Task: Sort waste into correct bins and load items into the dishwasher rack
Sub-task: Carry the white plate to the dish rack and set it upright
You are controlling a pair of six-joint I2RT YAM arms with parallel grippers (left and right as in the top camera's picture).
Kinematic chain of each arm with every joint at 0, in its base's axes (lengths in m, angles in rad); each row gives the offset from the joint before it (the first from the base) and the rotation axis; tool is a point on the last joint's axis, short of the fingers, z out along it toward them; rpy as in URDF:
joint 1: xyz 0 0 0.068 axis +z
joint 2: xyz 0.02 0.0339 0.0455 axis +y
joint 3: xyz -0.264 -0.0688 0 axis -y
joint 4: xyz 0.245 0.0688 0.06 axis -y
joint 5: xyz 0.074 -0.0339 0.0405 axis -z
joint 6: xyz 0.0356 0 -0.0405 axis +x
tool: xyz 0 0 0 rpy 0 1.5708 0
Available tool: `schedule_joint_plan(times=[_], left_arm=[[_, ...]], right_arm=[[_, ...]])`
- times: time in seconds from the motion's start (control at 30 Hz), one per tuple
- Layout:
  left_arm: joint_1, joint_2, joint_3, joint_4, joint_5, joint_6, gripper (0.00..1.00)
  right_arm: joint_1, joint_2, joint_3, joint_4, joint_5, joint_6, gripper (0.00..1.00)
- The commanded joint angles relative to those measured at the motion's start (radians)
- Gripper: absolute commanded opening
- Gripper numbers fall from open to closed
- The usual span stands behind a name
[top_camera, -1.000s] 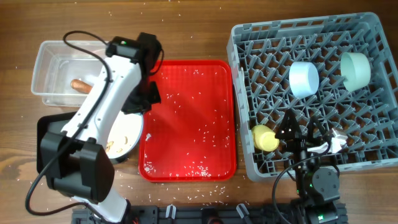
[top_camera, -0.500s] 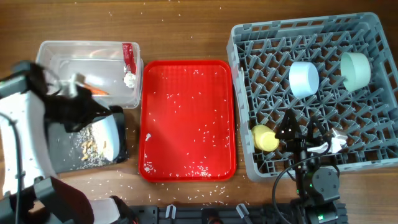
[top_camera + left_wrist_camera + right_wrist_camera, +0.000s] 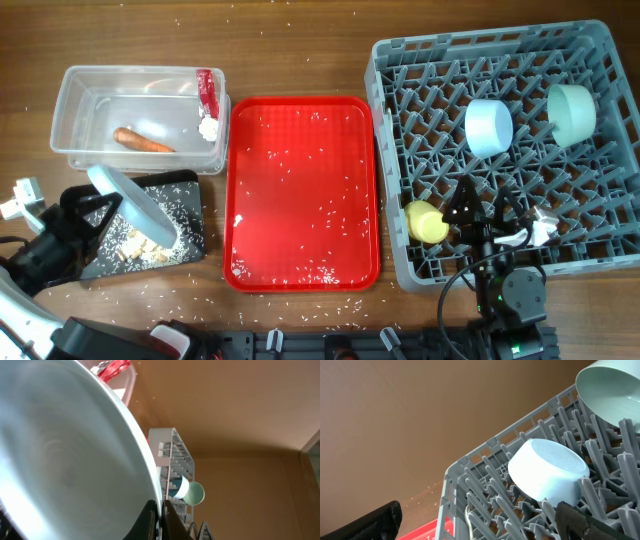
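Overhead: left pincer (image 3: 98, 200) grips the pale round plate (image 3: 138, 207), tilted over the black scraps bin (image 3: 190, 215). The grey plastic dishwasher rack (image 3: 400, 150) is well right, nearer the right pincer (image 3: 478, 212).
Left wrist: plate rim pinched.
Right wrist: fingers spread, empty.

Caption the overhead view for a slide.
Left gripper holds a plate tilted over the black bin; cups sit in the grey rack.

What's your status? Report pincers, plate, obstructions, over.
Left pincer shut on plate, tilted over black bin, scraps inside. Right pincer open, empty, above rack. Nothing blocking the plate.
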Motion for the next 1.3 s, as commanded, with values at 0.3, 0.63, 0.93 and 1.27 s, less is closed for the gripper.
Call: schedule_joint_plan(times=[0.3, 0.63, 0.93, 1.27], left_arm=[[-0.715, -0.019, 0.071, 0.429, 0.276, -0.297, 0.04], [-1.441, 0.183, 0.071, 1.975, -0.375, -1.662, 0.04], [-1.661, 0.426, 0.071, 2.235, -0.766, -2.104, 0.04], [-1.563, 0.268, 0.071, 1.781, -0.752, -1.641, 1.0]], right_arm=[[-0.006, -0.002, -0.001, 0.004, 0.009, 0.008, 1.0], [-0.006, -0.002, -0.001, 0.004, 0.009, 0.008, 1.0], [-0.006, -0.002, -0.001, 0.004, 0.009, 0.008, 1.0], [-0.006, -0.002, -0.001, 0.004, 0.009, 0.008, 1.0]])
